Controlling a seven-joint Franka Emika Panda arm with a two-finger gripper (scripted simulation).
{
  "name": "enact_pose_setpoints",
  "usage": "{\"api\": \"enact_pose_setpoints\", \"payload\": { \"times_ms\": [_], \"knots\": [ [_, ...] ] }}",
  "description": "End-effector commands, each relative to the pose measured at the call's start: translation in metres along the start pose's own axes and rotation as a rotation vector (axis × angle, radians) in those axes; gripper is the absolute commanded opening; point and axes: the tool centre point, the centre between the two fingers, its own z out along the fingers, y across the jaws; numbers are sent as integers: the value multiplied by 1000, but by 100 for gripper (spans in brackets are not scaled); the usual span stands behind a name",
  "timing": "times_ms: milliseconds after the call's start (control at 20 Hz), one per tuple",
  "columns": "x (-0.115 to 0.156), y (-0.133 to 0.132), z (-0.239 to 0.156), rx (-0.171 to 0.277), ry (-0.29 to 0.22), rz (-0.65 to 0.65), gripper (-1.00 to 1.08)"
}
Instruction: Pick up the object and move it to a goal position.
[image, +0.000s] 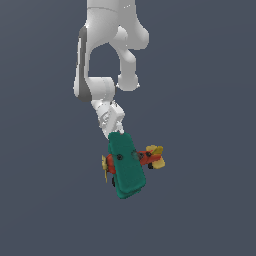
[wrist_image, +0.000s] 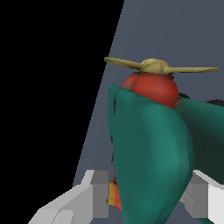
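I've got the gripper (image: 116, 131) coming down from above, and in the wrist view both fingers (wrist_image: 94, 199) sit on either side of the toy biplane (image: 129, 165), open around the end of the teal wing, not yet gripping it. The plane is tilted under the hand. In the exterior view its yellow propeller (image: 105, 168) points toward the exterior view's left and the yellow tail (image: 156, 156) toward the exterior view's right. I see a flat grey surface with a straight edge in the wrist view and black beyond it, but I can't place the plane against the worktop, and I can't tell whether it is lifted clear or touching down. No goal marker shows in either view.

My worry is the grip itself. The fingers are open around rounded, sloping wing surfaces, and the plane is already canted, so once it is gripped a quick move could let it pivot between the pads or slide out. The nose and tail stick out well past the fingers, and that overhang would help any swing twist it loose. I'd travel gently and watch the tilt.
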Motion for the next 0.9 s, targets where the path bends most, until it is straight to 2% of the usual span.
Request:
{"api": "enact_pose_setpoints", "payload": {
  "times_ms": [0,100,150,850],
  "knots": [
    [0,0,5,-1,1,-1,28],
    [1,0,6,-2,0,-2,28],
    [1,0,6,-2,0,-2,-100],
    [0,-3,5,-2,0,-1,-100]
  ]
}}
